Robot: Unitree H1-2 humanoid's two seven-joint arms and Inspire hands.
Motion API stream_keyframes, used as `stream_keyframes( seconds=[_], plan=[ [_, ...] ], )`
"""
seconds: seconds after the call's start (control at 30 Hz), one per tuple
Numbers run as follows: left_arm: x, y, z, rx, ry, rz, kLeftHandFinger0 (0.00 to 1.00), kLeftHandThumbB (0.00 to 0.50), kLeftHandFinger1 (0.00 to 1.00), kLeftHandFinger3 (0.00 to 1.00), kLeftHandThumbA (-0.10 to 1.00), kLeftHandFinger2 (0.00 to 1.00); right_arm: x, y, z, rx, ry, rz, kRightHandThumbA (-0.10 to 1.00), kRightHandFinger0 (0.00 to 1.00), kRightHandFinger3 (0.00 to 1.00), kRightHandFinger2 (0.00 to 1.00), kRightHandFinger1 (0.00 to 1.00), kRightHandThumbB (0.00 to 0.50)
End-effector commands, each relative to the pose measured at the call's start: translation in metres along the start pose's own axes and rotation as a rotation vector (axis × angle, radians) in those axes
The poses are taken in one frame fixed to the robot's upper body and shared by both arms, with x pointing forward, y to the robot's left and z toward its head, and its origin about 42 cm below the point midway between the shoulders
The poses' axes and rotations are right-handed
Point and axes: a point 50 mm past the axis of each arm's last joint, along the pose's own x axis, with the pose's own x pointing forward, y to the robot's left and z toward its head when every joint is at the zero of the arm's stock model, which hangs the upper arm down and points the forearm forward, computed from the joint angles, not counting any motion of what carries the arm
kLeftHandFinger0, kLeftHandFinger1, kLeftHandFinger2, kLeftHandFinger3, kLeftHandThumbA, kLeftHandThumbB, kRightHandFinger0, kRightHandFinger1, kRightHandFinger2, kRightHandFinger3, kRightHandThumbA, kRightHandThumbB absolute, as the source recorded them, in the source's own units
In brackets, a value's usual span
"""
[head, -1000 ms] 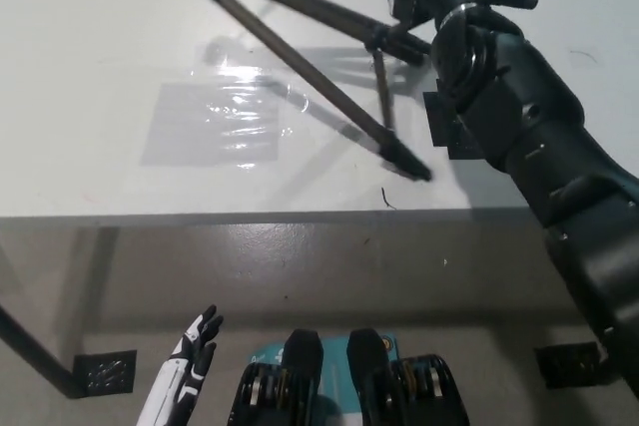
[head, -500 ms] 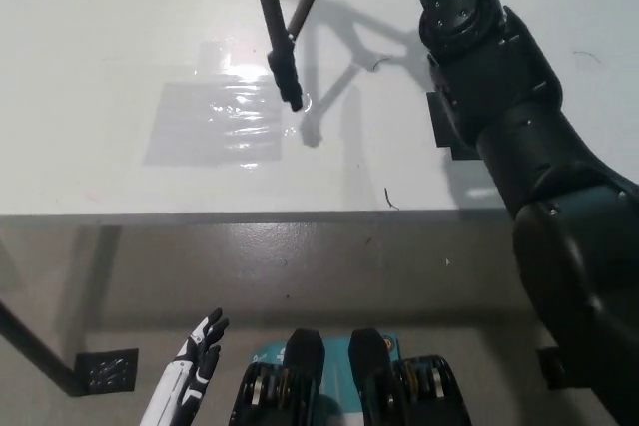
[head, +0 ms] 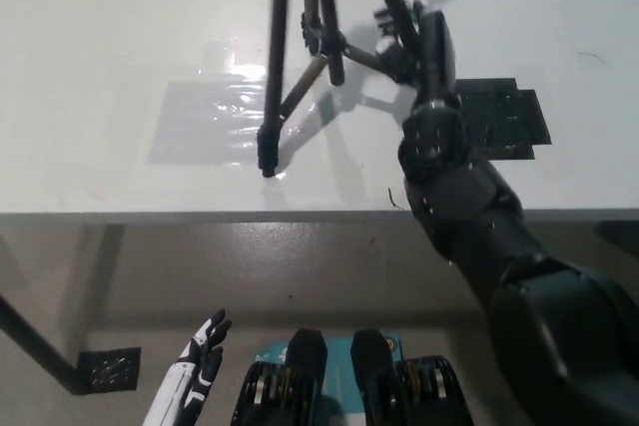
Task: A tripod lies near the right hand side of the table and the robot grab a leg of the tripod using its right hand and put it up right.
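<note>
Tripod legs are standing on the white table, rising toward the camera and running out of the picture at the far edge, so the head of the stand is cut off. One dark leg is coming straight down to a foot that is touching the table near its front edge, left of the middle. A second, shorter-looking leg is ending further back, and thin braces are joining the legs low down. A third leg is slanting toward the right, where the right hand is meeting it.

Largest in view, the black right arm is reaching up from the bottom right corner, crossing the table's front edge. Its hand is blurred and seen end-on against the slanting leg; it appears to be closed around that leg, though the fingers themselves are hard to make out.

On the table, a glossy clear patch is lying left of the middle, catching the light beside the front foot. A black patterned patch is lying toward the right edge, partly hidden by the arm.

No writing or brand marks are readable anywhere.

Smallest, the white left hand is resting below the table at the lower left, fingers apart and holding nothing.
</note>
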Motion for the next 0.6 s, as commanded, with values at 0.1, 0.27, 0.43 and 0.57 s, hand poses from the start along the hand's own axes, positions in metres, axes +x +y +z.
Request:
stream_keyframes(
  seconds=[0.1, 0.27, 0.43, 0.57],
  plan=[
    [-0.002, 0.006, 0.004, 0.002, -0.067, 0.01, 1.0, 0.388, 1.0, 1.0, 1.0, 1.0, -0.008, 0.007, 0.003, 0.119, -0.052, -0.075, -0.1, 0.0, 0.46, 0.42, 0.01, 0.119],
    [-0.003, 0.006, 0.005, 0.011, -0.062, 0.013, 1.0, 0.377, 1.0, 1.0, 1.0, 1.0, -0.021, 0.01, -0.019, 0.152, -0.025, -0.087, -0.1, 0.0, 0.44, 0.41, 0.0, 0.114],
    [-0.003, 0.006, 0.006, 0.008, -0.062, 0.017, 1.0, 0.381, 1.0, 1.0, 1.0, 1.0, -0.02, 0.005, -0.024, 0.123, -0.043, -0.077, -0.1, 0.0, 0.47, 0.43, 0.01, 0.101],
    [-0.003, 0.005, 0.005, 0.008, -0.066, 0.015, 1.0, 0.382, 1.0, 1.0, 1.0, 1.0, -0.017, 0.002, -0.022, 0.098, -0.079, -0.016, -0.03, 0.06, 0.6, 0.58, 0.16, 0.142]
  ],
)
